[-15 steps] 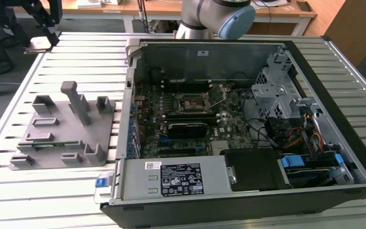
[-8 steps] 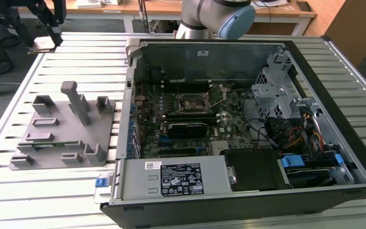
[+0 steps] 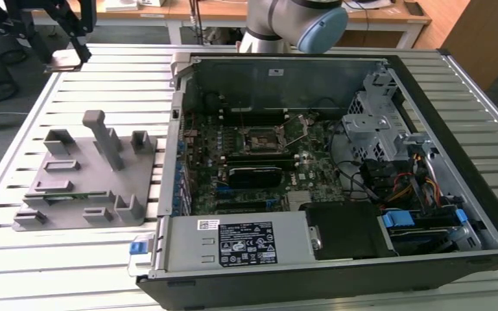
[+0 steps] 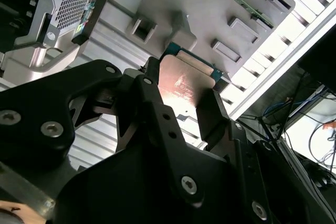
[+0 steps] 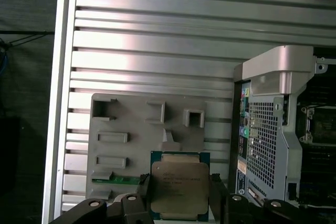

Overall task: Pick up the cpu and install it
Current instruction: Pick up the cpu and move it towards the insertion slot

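Your gripper [image 3: 67, 55] is clamped on the cpu [image 3: 65, 63], its two dark fingers [image 5: 216, 195] pressing opposite edges of the small square chip. In both wrist views the cpu [image 5: 180, 187] sits between the fingers with its pale metal top facing the camera and a thin green border around it. In the second wrist view the chip [image 4: 184, 85] stands out beyond the gripper [image 4: 184, 97], so only part of it is gripped.

In the exterior view, the gripper holds the chip in the air over the far corner of the slatted metal counter [image 3: 128, 71], at the exterior view's left. The grey fixture [image 3: 85, 188] lies on the counter nearer the front edge, apart from the chip, with a narrow green memory strip [image 5: 115, 180] resting in one of its slots.

The open computer case [image 3: 284, 78] takes up the counter's other side. Its dark framed socket [image 3: 260, 139] sits on the board, well apart from the gripper, and no pale chip top shows in it.

By this, the pick-up looks done and the install is not yet made. That step calls for a level carry across the counter, the chip squared to the socket frame, and a gentle placement without sliding.
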### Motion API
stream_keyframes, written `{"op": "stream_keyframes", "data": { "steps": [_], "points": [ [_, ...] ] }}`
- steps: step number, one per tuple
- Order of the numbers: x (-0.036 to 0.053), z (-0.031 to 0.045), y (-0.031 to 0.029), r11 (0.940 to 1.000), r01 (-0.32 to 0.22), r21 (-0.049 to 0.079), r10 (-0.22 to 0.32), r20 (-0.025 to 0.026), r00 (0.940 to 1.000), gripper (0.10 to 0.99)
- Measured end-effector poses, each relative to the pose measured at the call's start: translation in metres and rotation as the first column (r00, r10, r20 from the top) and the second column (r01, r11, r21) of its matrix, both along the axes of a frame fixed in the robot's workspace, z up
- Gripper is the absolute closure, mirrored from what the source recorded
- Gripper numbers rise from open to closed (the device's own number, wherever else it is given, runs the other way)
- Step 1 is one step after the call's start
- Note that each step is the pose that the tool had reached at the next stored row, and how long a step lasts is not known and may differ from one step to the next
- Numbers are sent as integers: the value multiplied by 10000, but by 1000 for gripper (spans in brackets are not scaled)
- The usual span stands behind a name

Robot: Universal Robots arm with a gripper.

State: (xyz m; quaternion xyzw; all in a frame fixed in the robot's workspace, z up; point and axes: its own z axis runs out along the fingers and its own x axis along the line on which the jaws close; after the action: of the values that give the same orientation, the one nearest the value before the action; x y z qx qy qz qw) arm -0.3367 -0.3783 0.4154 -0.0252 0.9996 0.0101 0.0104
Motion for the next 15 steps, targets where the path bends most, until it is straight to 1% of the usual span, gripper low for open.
{"op": "stream_keyframes", "data": {
  "steps": [15],
  "points": [
    [179, -3, 5, 10000, 0, 0, 0, -5, 10000, 561]
  ]
}}
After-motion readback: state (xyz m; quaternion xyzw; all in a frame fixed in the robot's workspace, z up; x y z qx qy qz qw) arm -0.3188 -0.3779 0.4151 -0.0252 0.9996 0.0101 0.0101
